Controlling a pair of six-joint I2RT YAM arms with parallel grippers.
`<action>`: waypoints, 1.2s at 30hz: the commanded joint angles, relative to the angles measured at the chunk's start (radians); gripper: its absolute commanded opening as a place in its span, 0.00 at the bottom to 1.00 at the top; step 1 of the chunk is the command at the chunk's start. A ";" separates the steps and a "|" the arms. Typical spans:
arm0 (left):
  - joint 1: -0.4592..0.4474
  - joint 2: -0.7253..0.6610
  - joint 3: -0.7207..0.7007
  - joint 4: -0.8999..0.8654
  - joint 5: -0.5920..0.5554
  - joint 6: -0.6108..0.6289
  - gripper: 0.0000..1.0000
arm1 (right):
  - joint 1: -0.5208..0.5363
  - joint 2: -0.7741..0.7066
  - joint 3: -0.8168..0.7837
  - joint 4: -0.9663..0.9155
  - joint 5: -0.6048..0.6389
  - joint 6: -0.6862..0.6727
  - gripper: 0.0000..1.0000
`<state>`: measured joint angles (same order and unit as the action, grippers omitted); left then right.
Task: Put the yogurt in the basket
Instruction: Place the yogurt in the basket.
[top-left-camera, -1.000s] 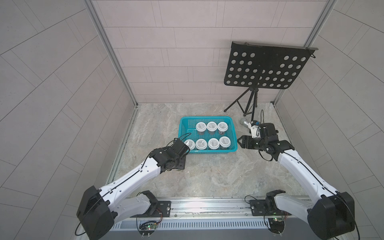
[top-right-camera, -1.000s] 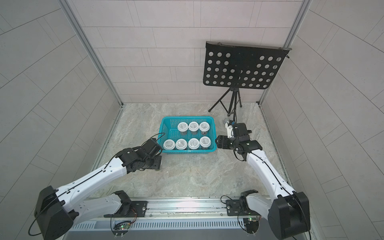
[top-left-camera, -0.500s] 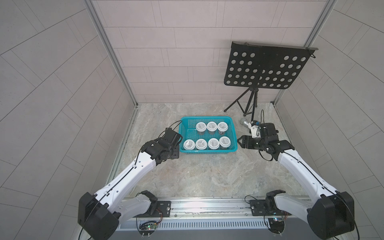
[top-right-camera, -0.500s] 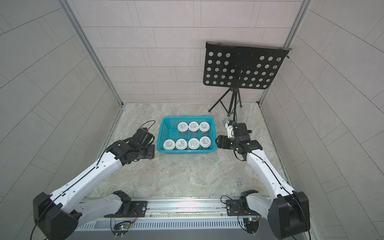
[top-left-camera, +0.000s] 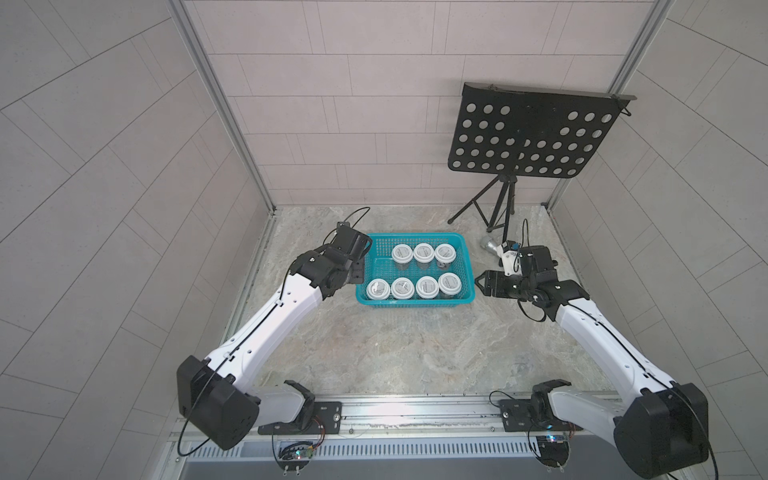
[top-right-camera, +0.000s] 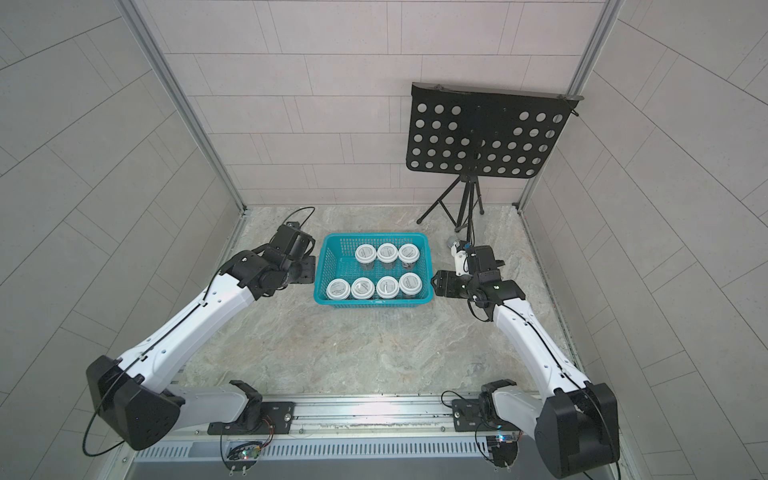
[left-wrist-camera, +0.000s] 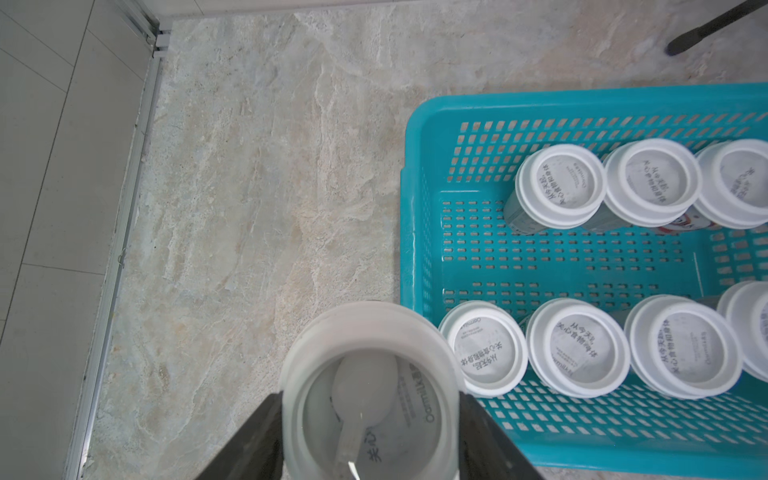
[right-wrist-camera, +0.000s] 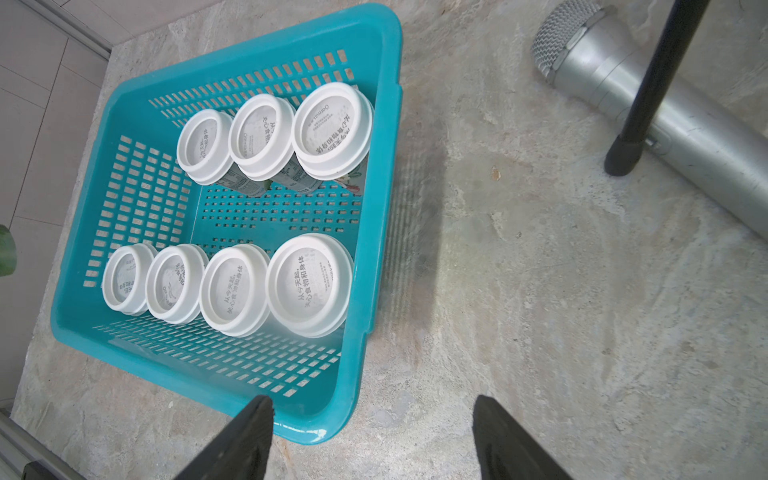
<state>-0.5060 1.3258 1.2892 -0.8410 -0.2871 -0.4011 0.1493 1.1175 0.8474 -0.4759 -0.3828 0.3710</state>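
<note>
— Left wrist view first: what do the fingers (left-wrist-camera: 257, 436) of the left gripper (left-wrist-camera: 370, 401) have?
— They are clamped on a white yogurt cup with a translucent plastic lid (left-wrist-camera: 370, 357), 1 finger on each side. A pale plastic spoon (left-wrist-camera: 361, 386) shows under the lid.
— Where is that cup?
— Outside the teal-blue rectangular plastic basket with perforated walls (left-wrist-camera: 409, 199), just beside its left short wall, by the corner nearest the robot. Whether it touches the wall or rests on the desk (top-left-camera: 395, 345), I cannot tell. In both top views the left gripper (top-left-camera: 356, 272) (top-right-camera: 306, 271) sits right at that wall and hides the cup.
— And inside the basket?
— 7 white-lidded yogurt cups (top-left-camera: 402, 287) stand upright in 2 rows: 4 along the near wall, and 3 along the far wall, set toward the right end.
— The right gripper (right-wrist-camera: 370, 411)?
— Its fingers (right-wrist-camera: 249, 436) are spread apart with nothing between them, above the grey marble-patterned desk, just beside the basket's right short wall.
— Anything else?
— A black perforated music stand on a tripod (top-left-camera: 532, 137) stands at the far right. A silver microphone (right-wrist-camera: 623, 79) lies on the desk by 1 tripod leg.
</note>
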 joint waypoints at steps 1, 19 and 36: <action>0.004 0.036 0.069 0.024 -0.009 0.038 0.63 | -0.007 0.004 0.004 -0.012 -0.005 -0.001 0.79; 0.009 0.328 0.312 0.036 0.119 0.082 0.63 | -0.016 0.014 0.002 -0.007 -0.018 -0.001 0.80; 0.049 0.589 0.459 0.016 0.183 0.106 0.62 | -0.019 0.006 0.001 -0.010 -0.030 0.000 0.80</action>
<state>-0.4652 1.8942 1.7134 -0.8074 -0.1165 -0.3126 0.1364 1.1278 0.8474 -0.4755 -0.4084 0.3710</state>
